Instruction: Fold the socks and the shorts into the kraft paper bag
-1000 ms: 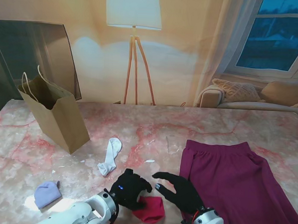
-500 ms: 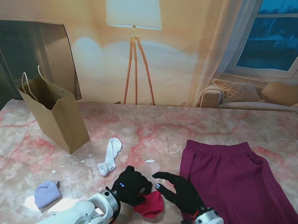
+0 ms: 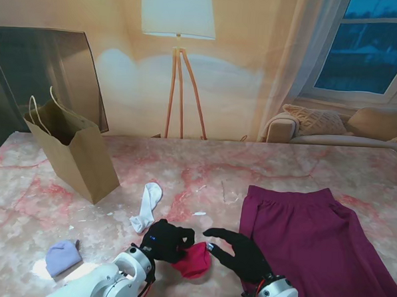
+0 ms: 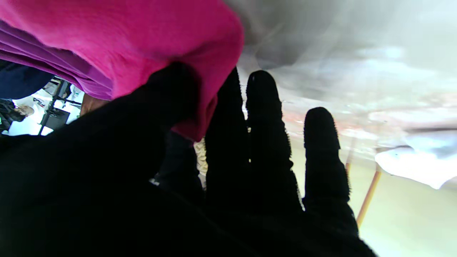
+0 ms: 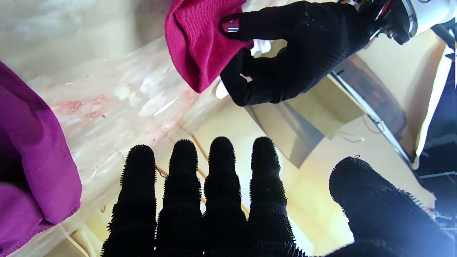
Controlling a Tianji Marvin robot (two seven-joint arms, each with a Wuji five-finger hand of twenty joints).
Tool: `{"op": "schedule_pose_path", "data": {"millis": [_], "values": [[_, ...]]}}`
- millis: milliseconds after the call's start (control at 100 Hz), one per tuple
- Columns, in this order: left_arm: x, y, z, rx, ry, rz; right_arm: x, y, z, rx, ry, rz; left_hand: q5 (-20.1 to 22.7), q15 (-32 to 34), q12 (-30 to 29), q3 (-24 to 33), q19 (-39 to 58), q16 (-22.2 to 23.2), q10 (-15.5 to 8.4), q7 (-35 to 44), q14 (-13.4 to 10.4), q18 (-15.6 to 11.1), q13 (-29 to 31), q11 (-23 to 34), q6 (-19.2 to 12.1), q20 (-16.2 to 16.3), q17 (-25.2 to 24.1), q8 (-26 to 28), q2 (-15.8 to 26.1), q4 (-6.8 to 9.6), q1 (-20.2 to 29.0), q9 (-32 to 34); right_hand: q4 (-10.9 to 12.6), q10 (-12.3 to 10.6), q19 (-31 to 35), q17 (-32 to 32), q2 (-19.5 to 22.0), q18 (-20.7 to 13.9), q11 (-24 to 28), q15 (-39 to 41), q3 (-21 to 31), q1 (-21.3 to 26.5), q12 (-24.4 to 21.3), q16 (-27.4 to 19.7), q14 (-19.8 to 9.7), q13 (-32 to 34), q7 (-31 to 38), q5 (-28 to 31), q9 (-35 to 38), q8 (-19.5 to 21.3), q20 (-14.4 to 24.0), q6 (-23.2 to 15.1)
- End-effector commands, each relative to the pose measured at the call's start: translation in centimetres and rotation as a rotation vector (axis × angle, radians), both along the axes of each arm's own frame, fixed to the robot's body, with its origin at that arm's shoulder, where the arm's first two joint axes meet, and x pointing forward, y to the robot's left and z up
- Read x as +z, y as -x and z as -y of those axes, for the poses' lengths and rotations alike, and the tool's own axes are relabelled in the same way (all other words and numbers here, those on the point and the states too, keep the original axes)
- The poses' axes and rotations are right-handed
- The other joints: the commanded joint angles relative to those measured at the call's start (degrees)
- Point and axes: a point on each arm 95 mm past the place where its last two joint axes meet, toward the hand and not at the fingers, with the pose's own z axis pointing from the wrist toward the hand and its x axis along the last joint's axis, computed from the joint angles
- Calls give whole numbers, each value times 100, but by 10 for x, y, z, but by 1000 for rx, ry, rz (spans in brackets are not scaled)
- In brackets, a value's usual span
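The left hand pinches a red sock between its thumb and fingers. The sock is partly lifted off the tabletop, just beside the left edge of the purple shorts. The right hand is spread flat with nothing in it, right next to the shorts and near the red sock.

The sock looks soft, light and floppy. It will bend and droop, so I think a pinch on the folded middle would keep it from opening up again. It should not slip much against the knit glove.

A white sock lies flat a little farther from me than the red sock, on the way from the shorts to the bag. It looks just as soft.

The shorts are big and thin. They lie spread out and not folded yet. They will sag, so two hands at the waistband would likely work best.

The kraft paper bag stands open, well apart from the shorts, off to their left. I cannot see what is inside it.
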Motion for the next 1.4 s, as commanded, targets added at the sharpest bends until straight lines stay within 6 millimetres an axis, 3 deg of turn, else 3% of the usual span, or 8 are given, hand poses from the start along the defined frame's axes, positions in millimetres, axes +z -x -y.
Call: {"op": "schedule_pose_path", "data": {"millis": [0,430,540,630,720,840,930,1390], "values": [[-10,7,-7,28,-2,-18,-1,3,-1,4,-1,-6,111,254,224,418,218,72,-115,382,489,-28,544,37,-229,-5,60,-17,-165,144,280,252,-264,-97,163,21,7,-47,76,100,42,14,65,138,7,119,47,124,200,45,212,-145],[18,5,-24,166,67,68,-1,2,-2,4,-1,-8,-768,399,282,318,424,-15,-230,-88,427,-40,839,-62,861,-49,228,-416,-94,-34,365,278,-262,-85,171,27,-1,-52,107,98,40,12,92,136,0,118,43,124,204,42,208,-142],[21,5,-27,168,55,71,-1,2,-2,5,-1,-9,-806,341,116,307,384,-21,-315,-2980,383,-52,820,116,2565,-93,199,-3056,-85,-64,355,155,-262,-95,170,22,3,-49,113,98,40,16,96,136,5,115,45,118,214,43,206,-134],[23,4,-29,161,44,84,-1,1,-2,8,-1,-9,-274,267,237,238,357,-70,-410,-3453,327,-84,820,192,2848,-105,167,-3871,-46,-36,370,94,-262,-94,175,30,5,-52,114,98,36,12,97,136,3,115,43,119,213,41,208,-131],[26,3,-31,165,48,98,-1,1,-3,8,0,-9,181,213,421,226,358,-118,-513,-3251,274,-87,830,185,2625,-99,141,-3934,-25,-43,341,33,-262,-89,177,30,2,-42,113,99,35,12,97,137,0,118,43,121,210,42,208,-144],[33,0,-35,177,58,107,-2,1,-3,8,0,-10,788,202,713,192,341,-141,-445,-1924,364,-56,779,115,674,-60,15,-4302,-8,-14,379,75,-261,-85,181,33,3,-43,110,100,36,15,97,137,1,121,45,127,206,43,210,-143],[40,-2,-38,185,68,125,-2,1,-3,8,1,-10,1023,237,811,212,337,-165,-385,-1313,430,-42,778,164,-114,-54,-12,-4326,-2,17,372,144,-261,-89,181,30,1,-47,112,100,37,17,99,137,2,119,47,129,213,44,210,-149],[109,-19,-63,297,133,240,-1,1,-1,-1,2,-6,1348,483,906,132,354,-328,-217,-1393,514,83,752,186,-177,-5,-65,-3838,60,56,226,311,-261,-88,181,31,2,-49,111,100,36,17,99,137,4,119,47,125,214,44,209,-147]]}}
